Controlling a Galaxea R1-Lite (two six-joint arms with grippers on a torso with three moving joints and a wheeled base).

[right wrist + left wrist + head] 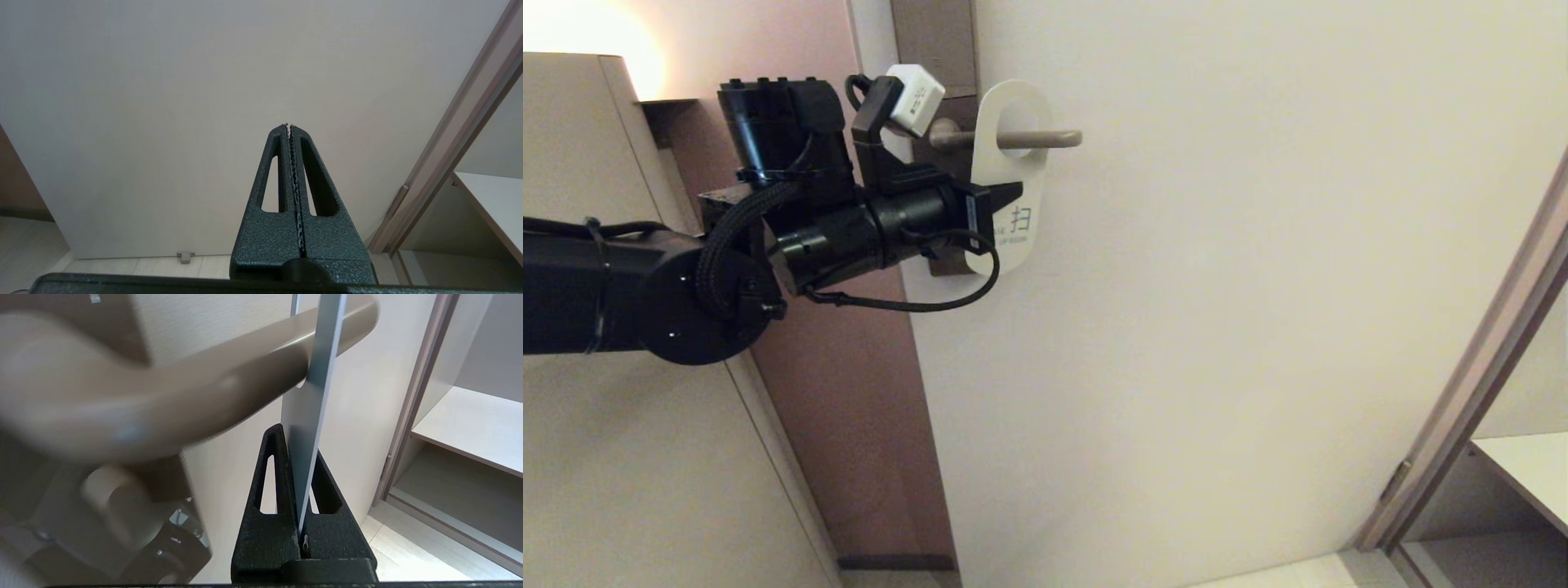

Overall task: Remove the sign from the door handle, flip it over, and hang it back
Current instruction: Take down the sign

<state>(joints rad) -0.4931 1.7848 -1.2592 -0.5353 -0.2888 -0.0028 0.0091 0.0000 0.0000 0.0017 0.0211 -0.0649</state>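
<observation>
The sign (1011,167) hangs by its oval hole on the door handle (1054,139), white face with teal lettering turned outward. My left gripper (1011,198) reaches in from the left and is shut on the sign's lower half. In the left wrist view the sign (318,375) stands edge-on, pinched between the black fingers (273,473), with the handle (196,392) passing through it above. The brown backplate (935,41) sits behind the handle's root. My right gripper (289,127) is shut on nothing, low before the door and out of the head view.
The pale door (1217,327) fills the middle. A door frame (1470,384) and a shelf (1527,474) are at the lower right. A beige cabinet side (621,457) stands on the left behind my left arm. A small door stop (184,255) sits on the floor.
</observation>
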